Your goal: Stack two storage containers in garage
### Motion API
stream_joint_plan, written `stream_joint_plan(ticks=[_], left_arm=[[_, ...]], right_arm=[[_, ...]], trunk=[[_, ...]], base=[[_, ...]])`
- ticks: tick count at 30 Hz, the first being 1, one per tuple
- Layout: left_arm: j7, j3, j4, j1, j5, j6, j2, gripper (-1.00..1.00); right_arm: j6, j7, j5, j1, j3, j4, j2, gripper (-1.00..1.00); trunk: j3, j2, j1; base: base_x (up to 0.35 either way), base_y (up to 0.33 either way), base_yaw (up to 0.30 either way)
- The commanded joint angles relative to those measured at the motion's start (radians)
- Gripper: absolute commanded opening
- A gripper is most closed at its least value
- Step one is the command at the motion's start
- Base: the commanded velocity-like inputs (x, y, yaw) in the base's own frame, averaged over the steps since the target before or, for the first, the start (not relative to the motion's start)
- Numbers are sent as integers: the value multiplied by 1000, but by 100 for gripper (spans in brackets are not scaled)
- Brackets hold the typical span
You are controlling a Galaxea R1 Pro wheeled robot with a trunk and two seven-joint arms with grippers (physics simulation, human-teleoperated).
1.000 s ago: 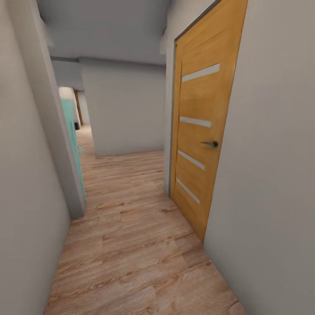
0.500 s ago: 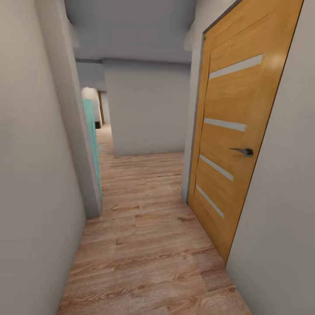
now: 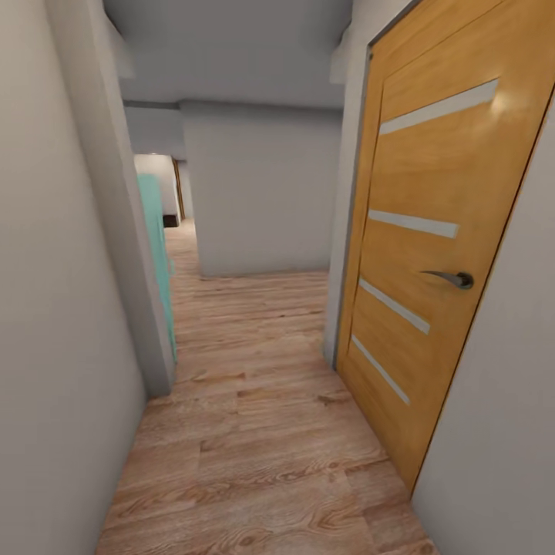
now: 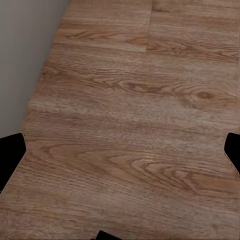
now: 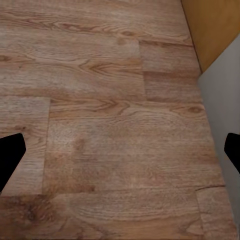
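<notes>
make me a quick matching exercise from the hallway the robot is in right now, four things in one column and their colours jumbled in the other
Things:
1. door
2. door handle
3. plank floor
4. panel past the left wall's corner

Colours:
A. turquoise
B. dark metal grey
C. honey orange with pale stripes
D. light brown wood grain

Pairs: 1-C, 2-B, 3-D, 4-A

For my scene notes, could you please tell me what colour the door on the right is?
Honey-orange wood with pale horizontal strips, clearest in the head view: the door.
</notes>
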Motion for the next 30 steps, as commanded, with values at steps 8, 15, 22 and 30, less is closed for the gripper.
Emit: stream_joint_plan(ticks=[8, 15, 22, 30], left_arm=[[5, -4, 3, -2, 1, -5, -1, 100], [5, -4, 3, -2, 2, -5, 0, 100], [5, -4, 3, -2, 1, -5, -1, 100], [5, -4, 3, -2, 1, -5, -1, 100]], right_arm=[[1, -9, 11, 1, 0, -1, 0, 100], [0, -9, 11, 1, 0, -1, 0, 100], [-1, -8, 12, 1, 1, -1, 0, 100], [-1, -7, 12, 1, 3, -1, 0, 100]], trunk=[[-1, 0, 1], [-1, 0, 1], [-1, 0, 1], [-1, 0, 1]], base=[[327, 0, 0], [327, 0, 0], [327, 0, 0], [327, 0, 34]])
